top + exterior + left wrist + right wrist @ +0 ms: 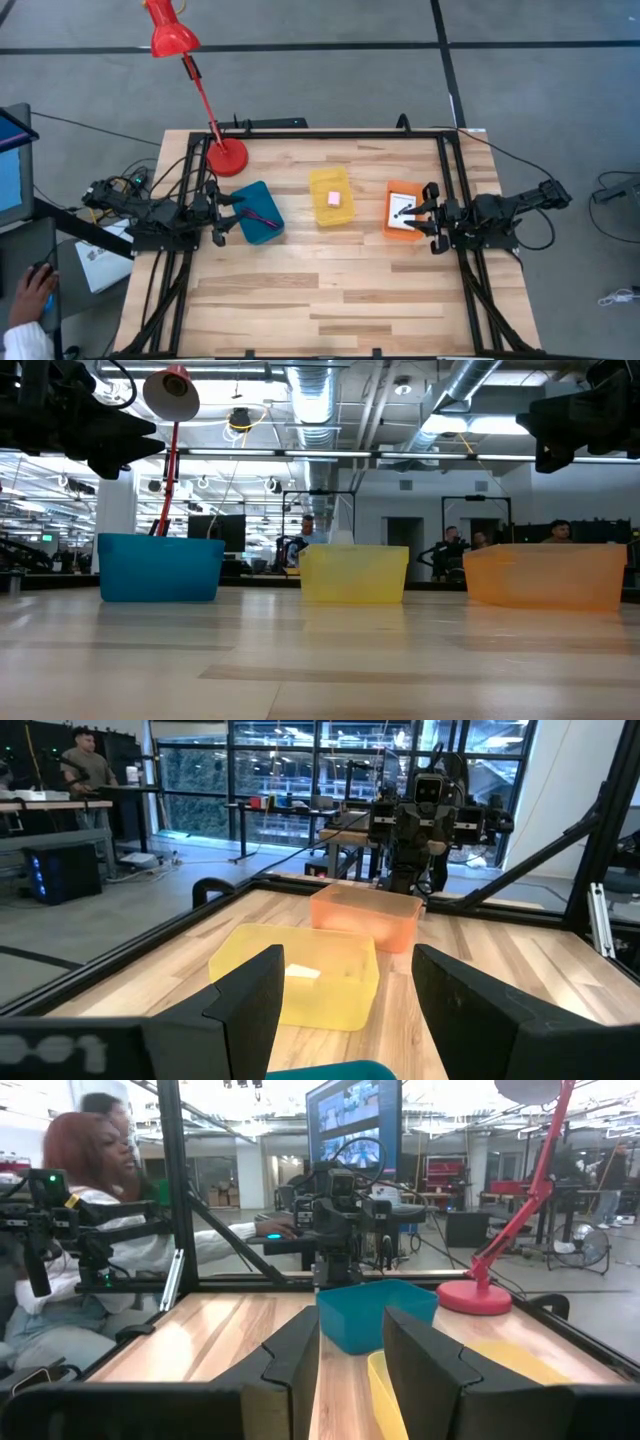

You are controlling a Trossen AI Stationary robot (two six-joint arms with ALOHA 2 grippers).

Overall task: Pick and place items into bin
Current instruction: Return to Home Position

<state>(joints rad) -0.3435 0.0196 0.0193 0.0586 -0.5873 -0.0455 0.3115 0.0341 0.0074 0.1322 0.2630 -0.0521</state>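
Three small bins stand in a row on the wooden table: blue (258, 212), yellow (331, 196) and orange (404, 210). The purple looped cord (262, 215) lies in the blue bin. A tiny pale pink cube (333, 198) sits in the yellow bin and shows pale there (303, 972) in the left wrist view. The white card with a black mark (404, 212) lies in the orange bin. My left gripper (228, 213) is open at the blue bin's left side. My right gripper (428, 215) is open at the orange bin's right edge.
A red desk lamp stands with its base (227, 157) near the far left corner, behind the blue bin. A black frame (450, 170) rims the table. A person's hand (30, 298) rests off the table's left. Bare wood (320, 290) fills the near half.
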